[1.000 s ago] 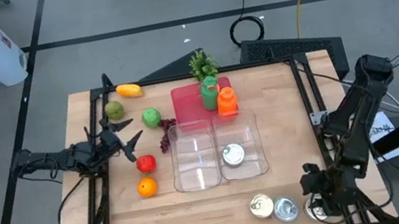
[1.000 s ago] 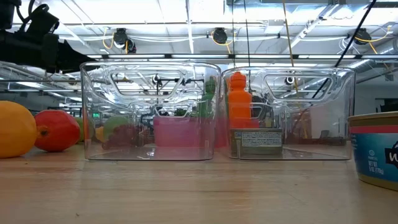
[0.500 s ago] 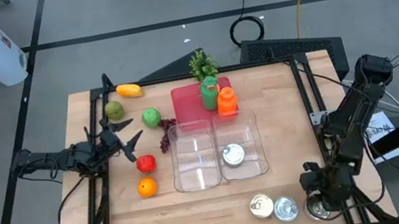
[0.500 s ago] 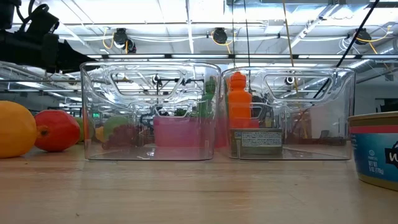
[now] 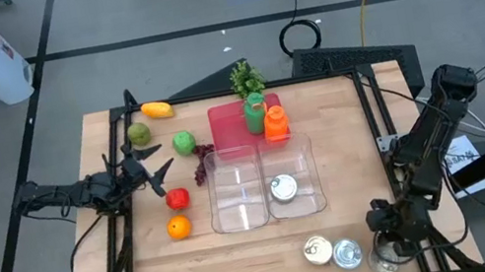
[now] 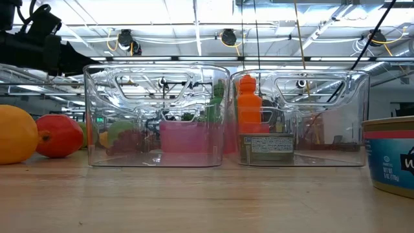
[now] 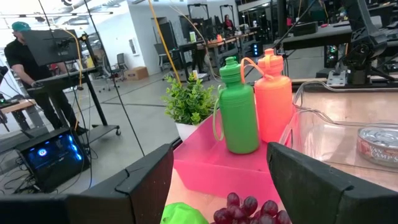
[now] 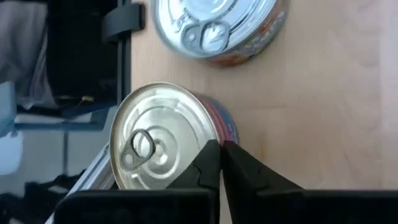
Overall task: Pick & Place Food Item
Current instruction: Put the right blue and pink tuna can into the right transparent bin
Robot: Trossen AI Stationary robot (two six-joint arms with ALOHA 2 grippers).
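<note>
Three silver-topped cans lie near the table's near right corner: one [image 5: 318,250], one [image 5: 347,255], and one [image 5: 382,257] at the very edge. My right gripper [image 8: 220,149] is shut, slanting down, its tips at the rim of that edge can [image 8: 163,135]. Another can [image 5: 283,187] sits in the right clear bin [image 5: 301,158]. My left gripper [image 5: 156,167] waits open at the table's left side, pointing level toward grapes [image 7: 249,208]. My right gripper's shut fingertips [image 8: 210,155] stand at the rim [image 8: 208,134] of the edge can, on its side toward the table's middle, coming slanting from above. I cannot tell whether they touch it. The can stands upright on the table.
The left clear bin [image 5: 235,189] stands beside the right one. A pink tray [image 5: 228,123] behind them bears a green bottle [image 5: 256,114] and an orange bottle [image 5: 275,122]. An orange [image 5: 178,228], a red fruit [image 5: 177,200] and a green fruit [image 5: 184,142] lie at the left. The table's edge frame [image 8: 93,174] is close to the can.
My right gripper has sunk a little toward the can at the near right corner. The edge can has shifted a little toward the near edge; the other cans have stayed where they were.
</note>
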